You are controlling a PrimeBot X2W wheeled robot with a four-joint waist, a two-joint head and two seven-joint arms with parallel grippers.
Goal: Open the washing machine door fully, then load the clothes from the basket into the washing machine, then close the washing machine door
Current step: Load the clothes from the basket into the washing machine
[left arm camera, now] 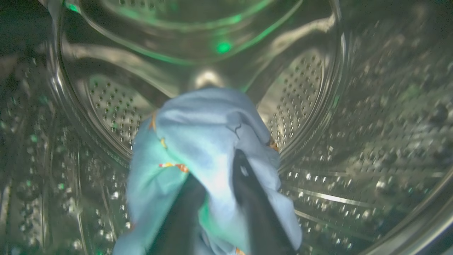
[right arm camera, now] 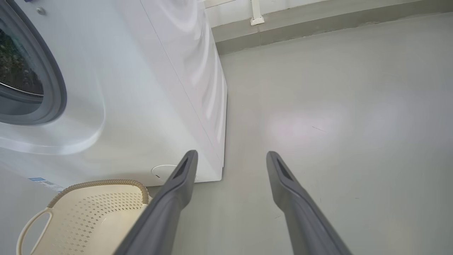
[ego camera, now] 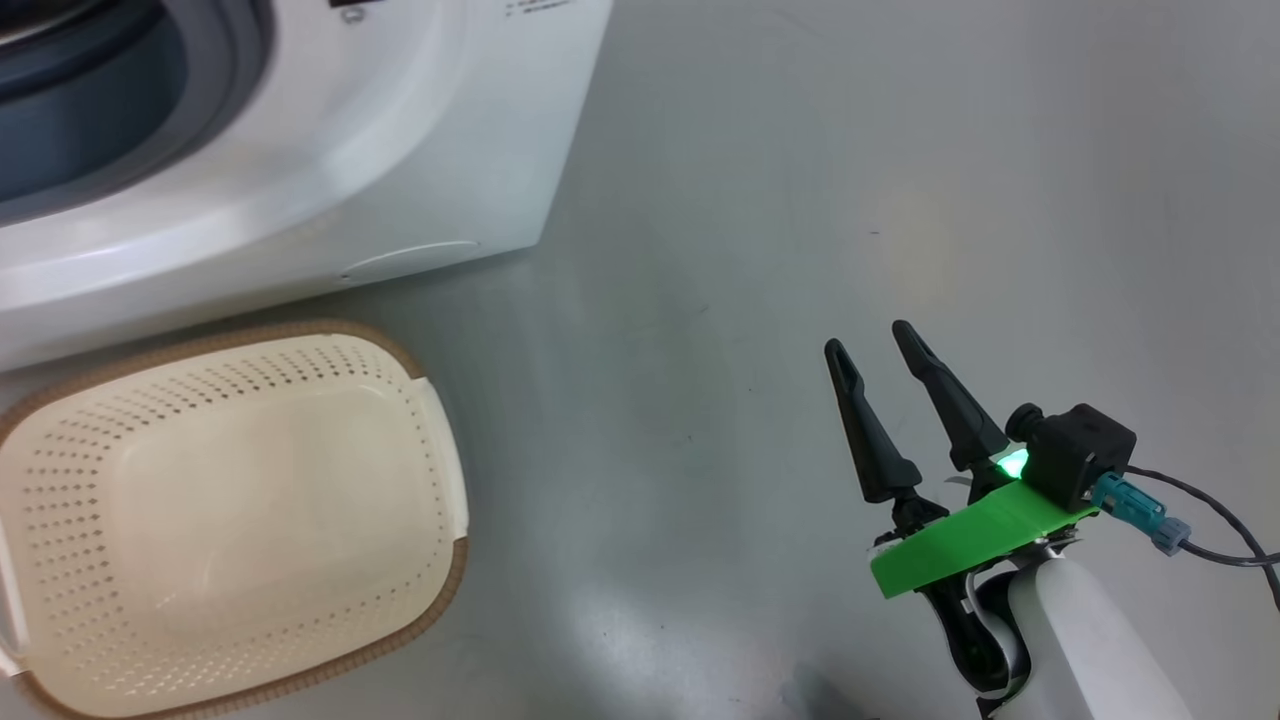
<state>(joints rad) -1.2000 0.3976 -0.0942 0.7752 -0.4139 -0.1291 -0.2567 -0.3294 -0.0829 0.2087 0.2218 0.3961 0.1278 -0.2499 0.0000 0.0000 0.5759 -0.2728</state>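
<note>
Left pincer (left arm camera: 216,171) inside washing machine (left arm camera: 116,106), blurry.
I can't tell if it grips the clothes (left arm camera: 198,124) draped over it; right pincer (ego camera: 869,336) spread apart; basket (ego camera: 70,470) cut off.

1. One washer (ego camera: 300,150), ahead and left of the right gripper (ego camera: 869,335).
2. One basket (ego camera: 230,520), to that gripper's left.
3. One blue garment (left arm camera: 198,141), at the left gripper (left arm camera: 216,166).
4. Two grippers, two fingers (right arm camera: 177,198) each.
</note>
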